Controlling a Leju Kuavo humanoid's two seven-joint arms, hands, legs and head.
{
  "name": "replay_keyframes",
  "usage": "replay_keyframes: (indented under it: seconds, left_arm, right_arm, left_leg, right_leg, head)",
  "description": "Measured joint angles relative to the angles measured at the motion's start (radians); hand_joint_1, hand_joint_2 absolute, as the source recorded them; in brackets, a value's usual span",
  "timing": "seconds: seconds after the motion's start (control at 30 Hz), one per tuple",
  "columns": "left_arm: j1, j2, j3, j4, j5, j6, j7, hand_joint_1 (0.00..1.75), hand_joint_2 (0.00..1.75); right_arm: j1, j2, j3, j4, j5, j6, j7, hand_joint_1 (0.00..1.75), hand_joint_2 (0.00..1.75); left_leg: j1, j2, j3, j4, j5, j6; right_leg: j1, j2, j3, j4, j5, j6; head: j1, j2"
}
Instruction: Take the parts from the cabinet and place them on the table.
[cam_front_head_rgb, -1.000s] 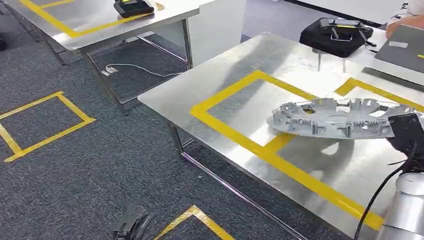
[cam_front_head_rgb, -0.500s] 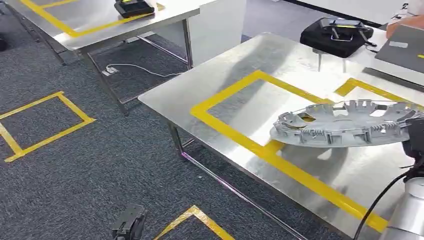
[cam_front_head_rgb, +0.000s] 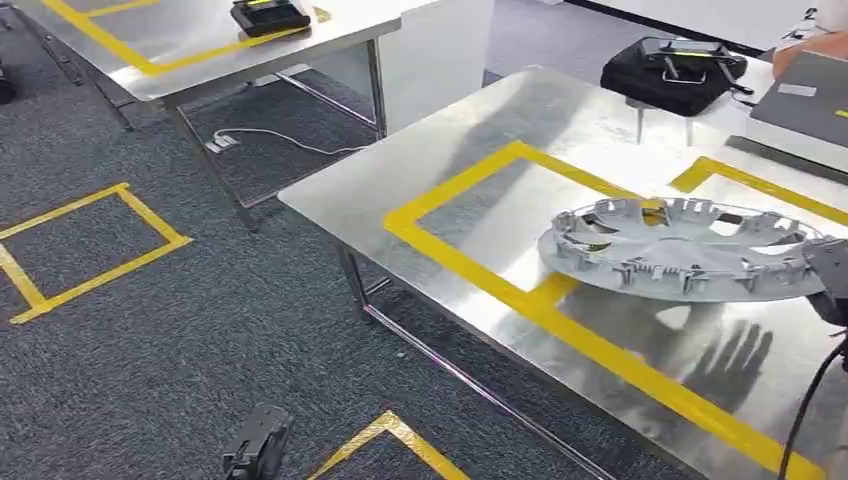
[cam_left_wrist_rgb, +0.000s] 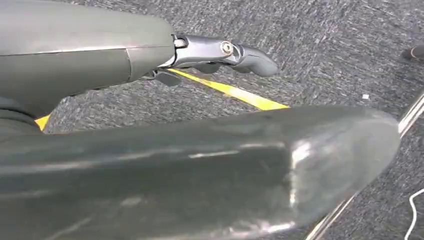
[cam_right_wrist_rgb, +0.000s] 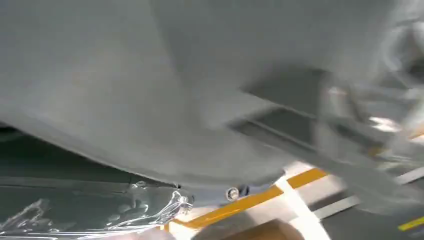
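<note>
A round grey plastic part (cam_front_head_rgb: 680, 255) with ribbed clips around its rim hangs just above the steel table (cam_front_head_rgb: 480, 170), over the yellow tape outline (cam_front_head_rgb: 470, 265). It casts a shadow with finger shapes on the steel. My right hand (cam_front_head_rgb: 826, 276) grips its right rim at the picture's edge. In the right wrist view the part (cam_right_wrist_rgb: 200, 75) is a blurred grey mass close to the lens. My left hand (cam_front_head_rgb: 258, 450) hangs low over the carpet beside the table; in the left wrist view its fingers (cam_left_wrist_rgb: 225, 50) lie stretched out and hold nothing.
A black case (cam_front_head_rgb: 672, 70) and a grey laptop (cam_front_head_rgb: 810, 100) sit at the table's far end, with a person's hand (cam_front_head_rgb: 810, 45) by them. A second steel table (cam_front_head_rgb: 200, 50) carries a black device (cam_front_head_rgb: 268, 14). A white cable (cam_front_head_rgb: 270, 135) lies on the carpet.
The part has sunk closer to the table and levelled out. My right hand has slid right, towards the edge of the picture. The left hand hangs as before.
</note>
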Motion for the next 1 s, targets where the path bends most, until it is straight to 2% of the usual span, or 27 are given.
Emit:
replay_keyframes:
  seconds: [0.03,0.27,0.47,0.5,0.57,0.67,0.77,0.83,0.9,0.93,1.0]
  left_arm:
    - [0.000,0.000,0.000,0.000,0.000,0.000,0.000,0.00,0.00]
    - [-0.001,-0.001,0.000,0.000,-0.003,-0.001,0.000,0.00,0.00]
    - [0.000,-0.004,0.000,0.000,-0.003,-0.003,0.000,0.00,0.00]
    - [0.000,-0.005,0.000,0.000,-0.003,-0.003,0.000,0.00,0.00]
    - [0.000,-0.008,0.000,0.000,0.003,0.000,0.000,0.00,0.00]
    - [0.001,-0.018,0.000,0.000,0.006,0.008,0.005,0.00,0.00]
    - [0.001,-0.031,0.000,0.000,0.005,0.013,0.005,0.00,0.00]
    - [0.007,-0.036,0.000,0.000,0.004,0.014,0.005,0.00,0.00]
    - [0.010,-0.038,0.000,0.000,0.003,0.018,0.005,0.00,0.00]
    - [0.010,-0.038,0.000,0.000,0.003,0.018,0.005,0.00,0.00]
    - [0.010,-0.039,0.000,0.000,0.003,0.018,0.005,0.00,0.00]
  right_arm:
    - [0.001,-0.008,0.001,0.003,0.002,-0.003,0.011,0.00,1.75]
    - [0.017,-0.061,0.017,0.020,0.046,0.014,0.055,0.00,1.75]
    - [0.019,-0.128,0.074,0.040,0.166,0.016,0.077,0.00,1.75]
    - [0.020,-0.136,0.081,0.042,0.190,0.000,0.080,0.00,1.75]
    - [0.025,-0.131,0.084,0.029,0.295,-0.108,0.093,0.00,1.75]
    - [0.035,-0.061,0.072,-0.099,0.555,-0.271,0.101,0.00,1.75]
    - [0.048,-0.015,0.077,-0.223,0.775,-0.364,0.120,0.00,1.75]
    - [0.051,-0.014,0.102,-0.280,0.819,-0.400,0.172,0.00,1.75]
    - [0.056,-0.035,0.158,-0.321,0.828,-0.409,0.226,0.00,1.75]
    - [0.056,-0.043,0.180,-0.330,0.829,-0.417,0.219,0.00,1.75]
    - [0.054,-0.042,0.193,-0.344,0.820,-0.435,0.161,0.00,1.75]
  left_leg:
    - [0.000,0.000,0.000,0.000,0.000,0.000]
    - [0.000,0.000,0.000,0.000,0.001,-0.001]
    - [0.000,0.000,0.000,0.000,0.001,-0.001]
    - [0.000,0.000,-0.001,0.000,0.001,-0.001]
    - [0.000,0.000,-0.001,0.000,0.001,-0.001]
    - [0.000,0.002,-0.001,0.000,0.001,-0.001]
    - [0.001,0.000,-0.002,0.000,0.002,-0.001]
    - [0.001,-0.001,-0.002,0.000,0.002,-0.001]
    - [0.001,-0.001,-0.002,0.000,0.002,-0.001]
    - [0.001,0.000,-0.002,0.000,0.002,-0.001]
    - [0.001,0.001,-0.002,0.000,0.002,-0.001]
  right_leg:
    - [0.000,0.000,0.000,0.000,0.000,0.000]
    - [0.000,0.001,-0.001,0.000,0.001,0.000]
    - [0.000,0.001,-0.001,0.000,0.001,0.000]
    - [0.000,0.001,-0.001,0.000,0.001,0.000]
    - [0.000,0.001,-0.001,0.000,0.001,0.000]
    - [0.000,0.003,-0.002,0.000,0.001,0.000]
    - [0.000,0.000,-0.002,0.001,0.001,0.000]
    - [0.001,-0.001,-0.002,0.001,0.000,0.000]
    - [0.001,0.000,-0.002,0.001,0.001,0.000]
    - [0.000,0.001,-0.002,0.001,0.001,0.000]
    - [0.000,0.001,-0.002,0.001,0.001,-0.001]
  head:
    - [0.000,0.000]
    - [0.000,0.000]
    - [0.000,0.000]
    - [0.000,0.000]
    - [0.000,0.000]
    - [0.000,0.000]
    - [0.000,0.000]
    - [0.000,0.000]
    - [0.000,0.000]
    - [0.000,0.000]
    - [0.000,0.000]
